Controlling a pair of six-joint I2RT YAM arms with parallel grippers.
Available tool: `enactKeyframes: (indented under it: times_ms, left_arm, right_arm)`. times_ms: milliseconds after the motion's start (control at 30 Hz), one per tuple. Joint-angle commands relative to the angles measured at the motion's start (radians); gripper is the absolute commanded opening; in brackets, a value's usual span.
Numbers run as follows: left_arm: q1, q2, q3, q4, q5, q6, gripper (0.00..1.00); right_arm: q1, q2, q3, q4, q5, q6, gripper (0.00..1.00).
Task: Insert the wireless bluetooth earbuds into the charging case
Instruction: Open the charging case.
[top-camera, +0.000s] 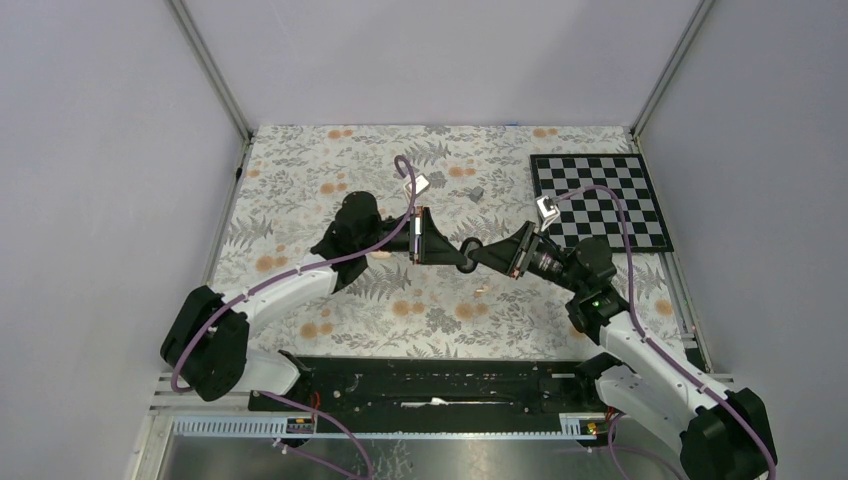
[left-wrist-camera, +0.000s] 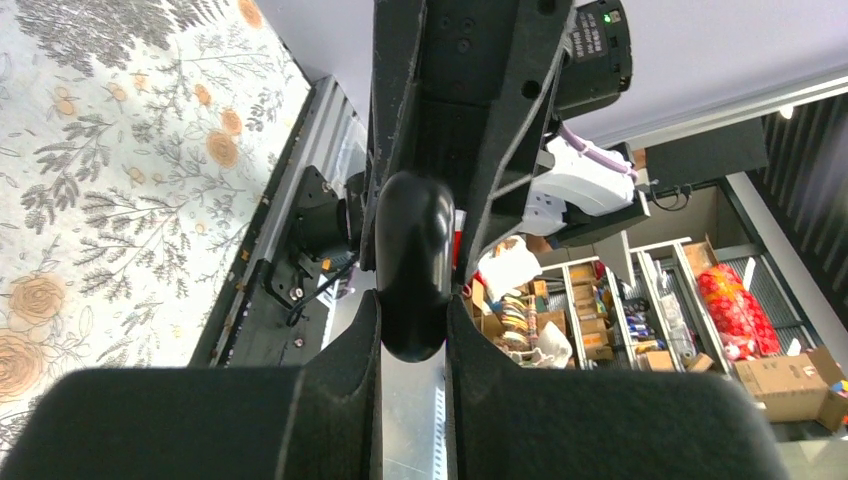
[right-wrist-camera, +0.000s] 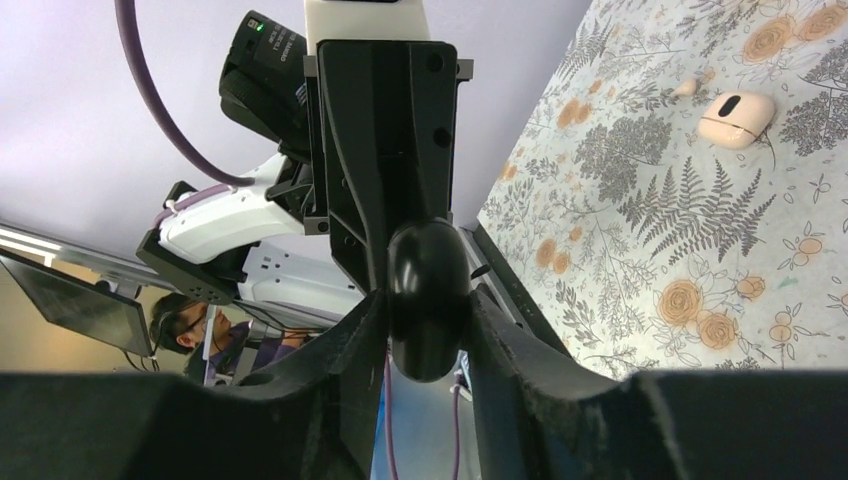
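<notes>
The left gripper (left-wrist-camera: 412, 312) is reaching in over the middle of the flowered desk (top-camera: 300, 180) and clenching the charging case (left-wrist-camera: 412, 262), a smooth black oval pod, its two fingers pressing on the pod's sides. The case is hanging in the air between the two arms, above the desk and not resting on it. In both wrist views it is showing as one closed, rounded shape with no gap or raised lid.

From the other side, the right gripper (right-wrist-camera: 425, 305) is also grasping the case, its fingers closing on the opposite end, so both arms are meeting nose to nose on it.

The earbuds are not showing clearly in any view, so I cannot tell where they are lying, or whether either is already inside the case. Beyond the pod in the right wrist view, a pale oval thing (right-wrist-camera: 735, 115) with a dark slot and a small pale nub (right-wrist-camera: 685, 88) are lying near each other on the desk. Farther back, a small grey block (top-camera: 476, 193) is sitting apart, and a checkerboard (top-camera: 600, 200) is lying at the far right.

Judging from this, the task is looking early: the case is probably still needing to be opened, and both earbuds are still needing to be picked up and seated.
</notes>
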Motion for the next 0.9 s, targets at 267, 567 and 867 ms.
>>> enactKeyframes:
  times_ms: [267,567,867]
  left_arm:
    - [0.013,-0.041,0.057,0.036,0.022,0.015,0.0]
    - [0.041,-0.087,0.104,-0.135,0.0,0.119,0.0]
    - [0.041,-0.091,0.128,-0.214,-0.016,0.17,0.19]
  right_arm:
    - [0.003,-0.041,-0.012,0.048,-0.001,0.007,0.0]
    - [0.003,-0.078,-0.006,-0.087,0.061,-0.03,0.0]
    - [0.003,-0.058,0.017,-0.108,0.076,-0.033,0.0]
